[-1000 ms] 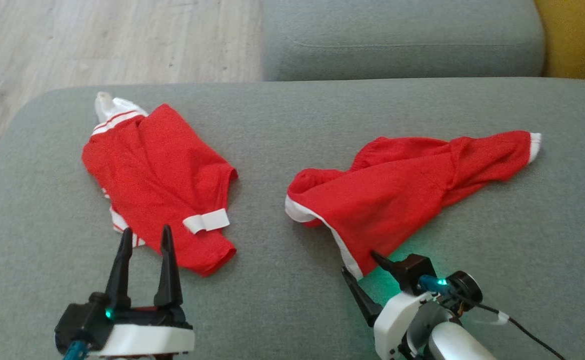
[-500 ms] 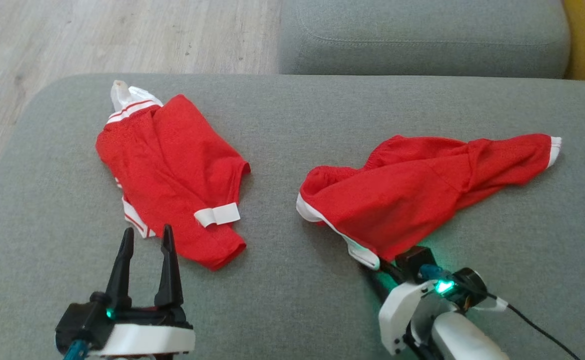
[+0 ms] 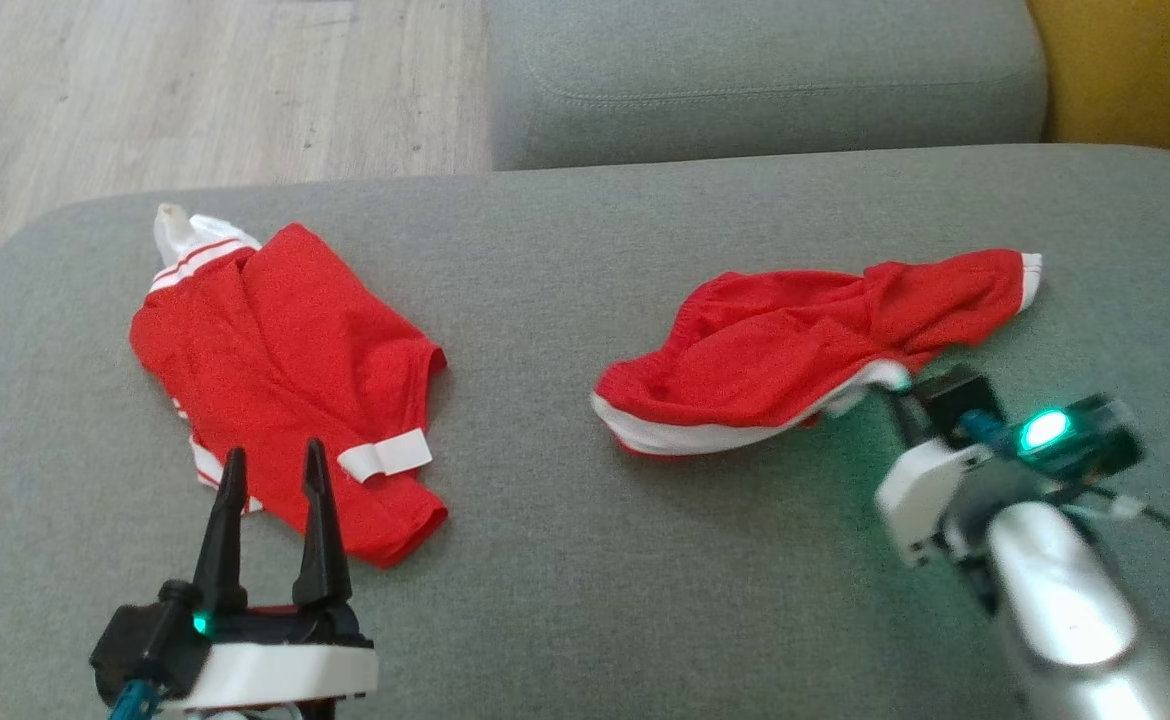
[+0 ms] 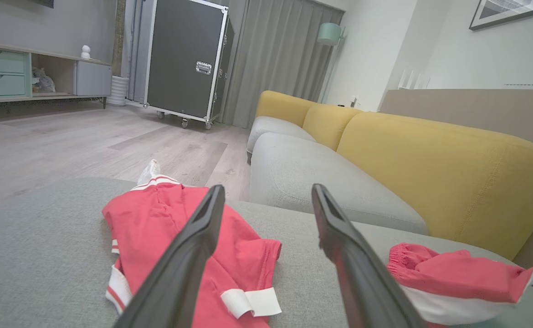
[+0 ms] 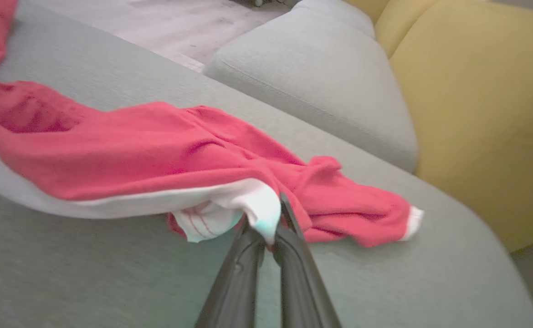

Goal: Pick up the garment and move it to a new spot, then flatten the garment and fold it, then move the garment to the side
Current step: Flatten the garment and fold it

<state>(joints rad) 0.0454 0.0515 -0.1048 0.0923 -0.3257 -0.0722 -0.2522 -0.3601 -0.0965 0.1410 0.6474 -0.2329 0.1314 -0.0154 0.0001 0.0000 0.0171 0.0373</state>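
A red garment with a white hem [image 3: 765, 350] lies crumpled on the right half of the grey cushion [image 3: 585, 580]. My right gripper [image 3: 890, 385] is shut on its white-edged corner and holds that corner lifted off the cushion. In the right wrist view the pinched white hem bulges over the closed fingertips of the right gripper [image 5: 271, 228], and the rest of the garment [image 5: 157, 155] stretches away to the left and right. My left gripper [image 3: 270, 470] stands open at the lower left, holding nothing, just short of a second red garment [image 3: 275, 350].
The second red garment [image 4: 157, 218] with white cuffs lies flat on the cushion's left half. Another grey cushion [image 3: 745, 90] and a yellow backrest [image 3: 1135, 70] lie beyond. Wooden floor [image 3: 195, 90] is past the cushion's far left edge.
My right gripper has shut on the right garment's white hem corner and drawn it up and to the right, bunching the cloth. The left gripper stayed open in place. The head camera shifted.
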